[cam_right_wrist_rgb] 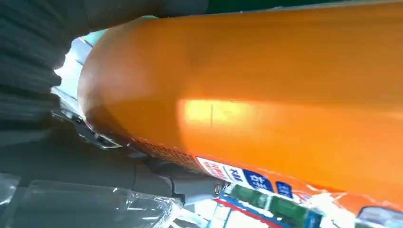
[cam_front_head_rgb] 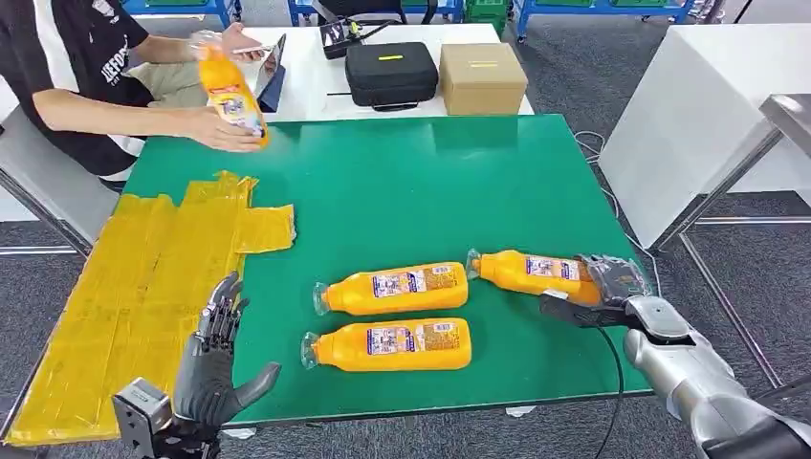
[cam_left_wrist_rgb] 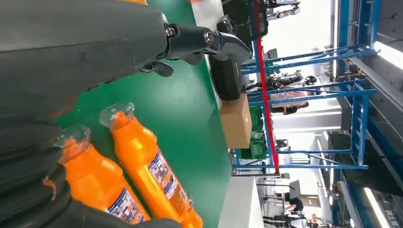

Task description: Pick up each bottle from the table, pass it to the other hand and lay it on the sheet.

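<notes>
A: Where's everything sitting?
B: Sheet (cam_front_head_rgb: 143,287) is lying over the table's (cam_front_head_rgb: 430,191) left part. Two bottles are lying side by side near the front edge, one (cam_front_head_rgb: 394,289) behind the other (cam_front_head_rgb: 389,346). A third bottle (cam_front_head_rgb: 531,272) is lying to their right, with the right hand (cam_front_head_rgb: 598,292) gripping its base end.
A: Left hand?
B: Left hand (cam_front_head_rgb: 212,368) is hovering at the front-left edge, fingers apart. A person's hand (cam_front_head_rgb: 225,129) is holding a fourth bottle (cam_front_head_rgb: 232,96) at the back-left. Case (cam_front_head_rgb: 390,73) and box (cam_front_head_rgb: 482,77) are sitting behind the table.
</notes>
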